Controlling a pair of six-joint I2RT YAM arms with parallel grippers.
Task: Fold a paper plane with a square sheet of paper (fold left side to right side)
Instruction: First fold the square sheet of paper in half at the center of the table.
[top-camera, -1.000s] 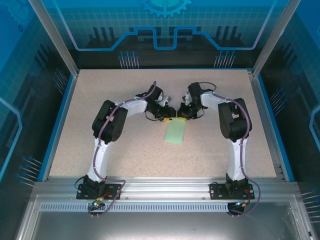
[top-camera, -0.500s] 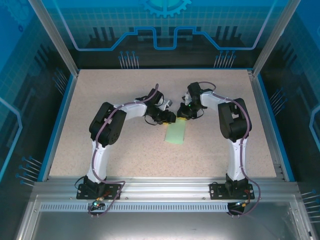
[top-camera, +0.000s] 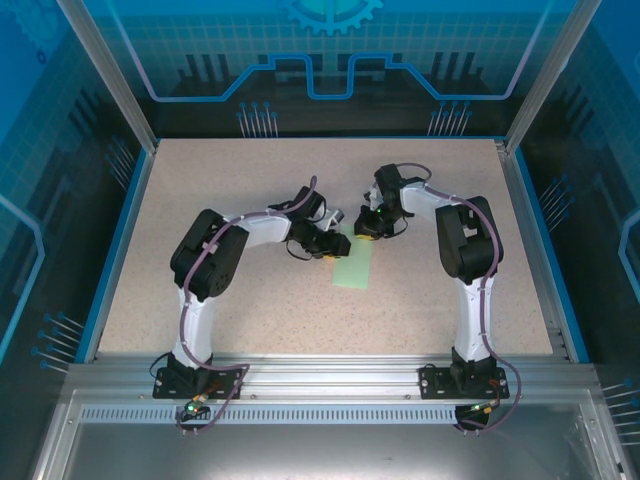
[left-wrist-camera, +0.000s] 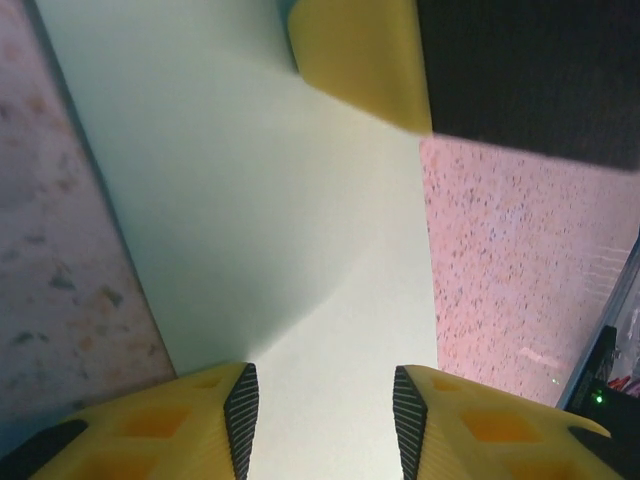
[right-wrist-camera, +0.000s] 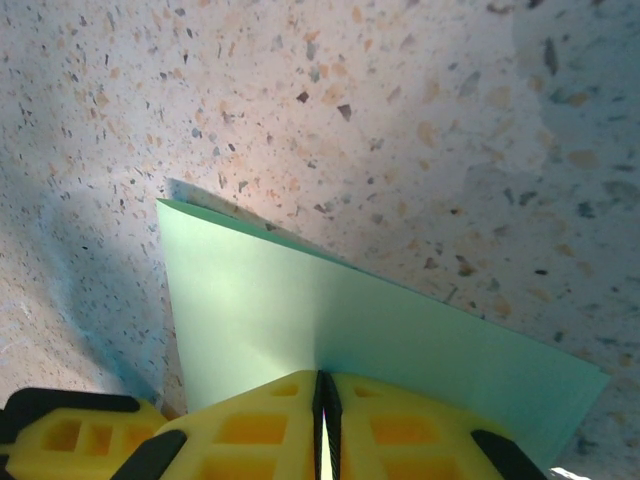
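Note:
The square sheet of paper (top-camera: 352, 268) lies mid-table as a narrow pale mint-green rectangle, doubled over lengthwise. My left gripper (top-camera: 337, 249) hovers low over its far left part. In the left wrist view that gripper (left-wrist-camera: 325, 415) is open, with the flat paper (left-wrist-camera: 280, 220) beneath the gap and nothing between the pads. My right gripper (top-camera: 366, 234) sits at the sheet's far end. In the right wrist view its jaws (right-wrist-camera: 322, 400) are shut, tips down on top of the paper. One yellow right finger (left-wrist-camera: 365, 60) shows ahead of the left jaws. The paper plane is out of view.
The speckled beige tabletop (top-camera: 250, 190) is framed by a blue rim (top-camera: 112, 250) and aluminium posts (top-camera: 105, 75). Both arm bases (top-camera: 200, 378) are bolted to the near rail. Both arms bend inward toward the centre.
The left arm's elbow has swung left and toward the near edge. Its gripper has slid a little nearer over the paper's far left part. The right gripper and the sheet have stayed still.

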